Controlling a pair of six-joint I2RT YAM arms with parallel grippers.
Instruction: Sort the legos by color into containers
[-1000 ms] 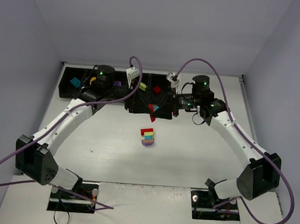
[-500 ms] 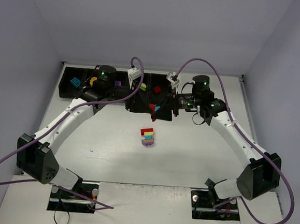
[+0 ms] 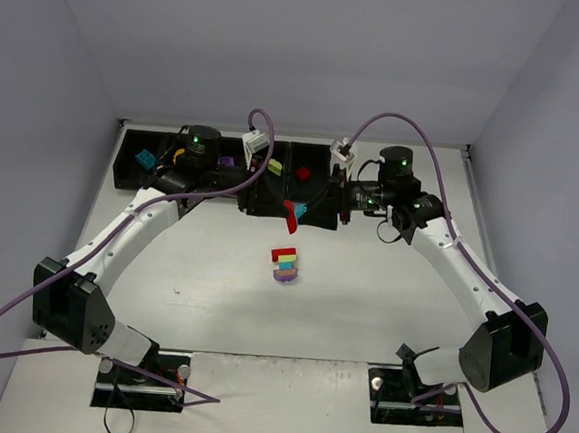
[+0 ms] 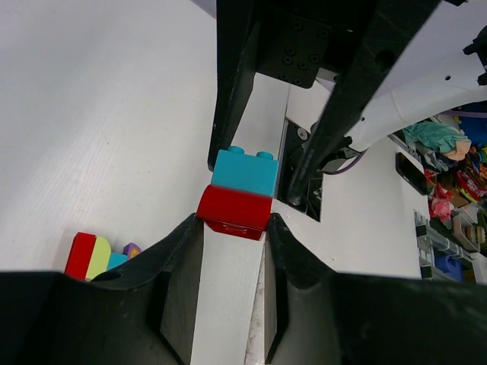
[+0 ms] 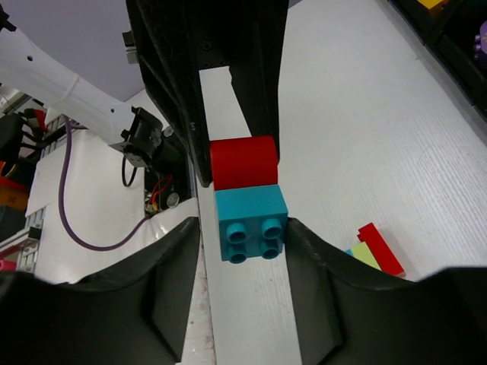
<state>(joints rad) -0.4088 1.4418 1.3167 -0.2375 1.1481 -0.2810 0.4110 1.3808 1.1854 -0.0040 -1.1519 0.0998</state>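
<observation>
My left gripper [image 3: 288, 213] is shut on a red brick [image 4: 234, 211]. My right gripper [image 3: 304, 212] is closing on a teal brick [image 5: 251, 220]. The two bricks touch end to end and hang above the table, just in front of the containers [image 3: 127, 175]. In the left wrist view my left gripper [image 4: 234, 218] pinches the red brick, with the teal brick [image 4: 243, 172] beyond it. In the right wrist view my right gripper [image 5: 245, 226] is closing on the teal brick, with the red brick [image 5: 243, 161] beyond it. A stack of legos [image 3: 286, 266] in red, lime, teal and purple stands mid-table.
The black bin row runs along the back edge and holds a teal brick [image 3: 147, 158], an orange one [image 3: 179, 155], a purple one [image 3: 227, 161], a lime one [image 3: 273, 166] and a red one [image 3: 303, 174]. Purple cables arch over both arms.
My right arm has shifted a little to the right and the teal brick now shows beside the red one. The left arm and the stack have hardly moved.
</observation>
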